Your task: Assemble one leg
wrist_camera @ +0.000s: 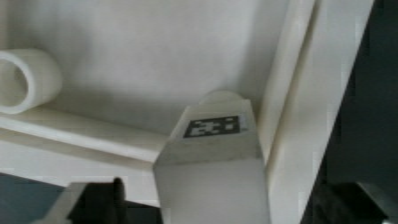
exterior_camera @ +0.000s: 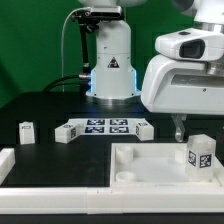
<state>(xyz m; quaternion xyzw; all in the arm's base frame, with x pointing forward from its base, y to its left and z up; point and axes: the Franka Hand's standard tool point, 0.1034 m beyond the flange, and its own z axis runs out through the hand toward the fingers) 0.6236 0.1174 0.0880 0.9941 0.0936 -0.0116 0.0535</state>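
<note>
Seemingly gripper (exterior_camera: 193,133) fingers open above tagged leg (wrist_camera: 212,150), over white tabletop (exterior_camera: 150,165).

The arm's base column (exterior_camera: 111,62) was glossy white, with a black triangular marking above a glowing blue ring. A grey cable (exterior_camera: 72,50) ran beside that column. The wrist housing (exterior_camera: 186,75) was white, rounded, dark-seamed.
</note>
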